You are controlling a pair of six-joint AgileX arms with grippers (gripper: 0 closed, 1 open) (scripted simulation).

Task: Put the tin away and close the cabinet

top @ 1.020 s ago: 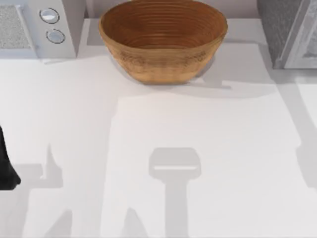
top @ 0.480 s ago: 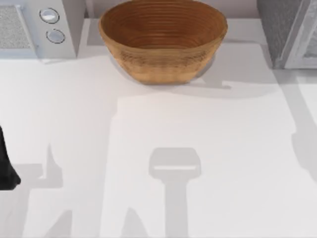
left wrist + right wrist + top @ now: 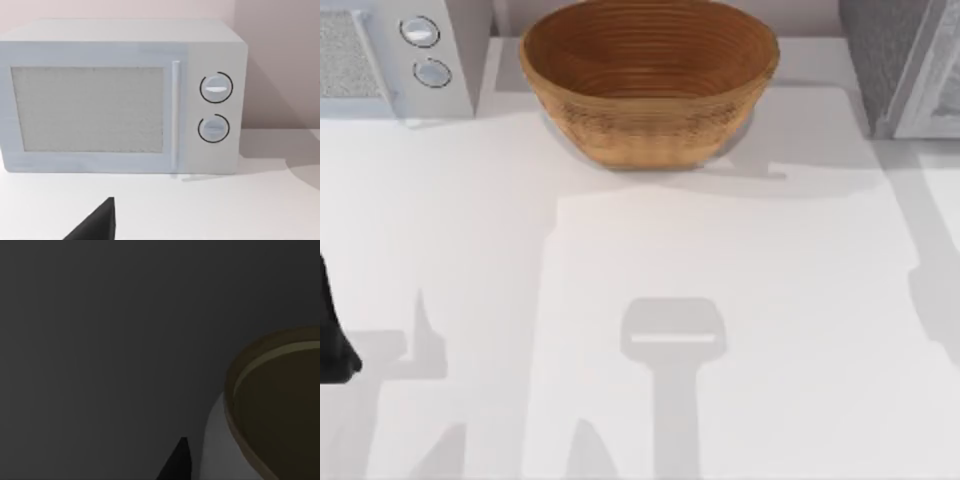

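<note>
- My left arm (image 3: 334, 335) sat parked at the table's left edge; its wrist camera faced the microwave (image 3: 120, 95). Couldn't tell how its pincer stood.
- The right wrist view was dark, but a tin (image 3: 265, 415) sat right up against that camera. Whether the right pincer was clamped on it, I couldn't tell.
- The cabinet (image 3: 905, 65) stood far right, beside the wicker basket (image 3: 648, 75).
- My guess: the tin's rigid, light and slick-walled, so I'd squeeze it mid-wall, not by the rim.
</note>
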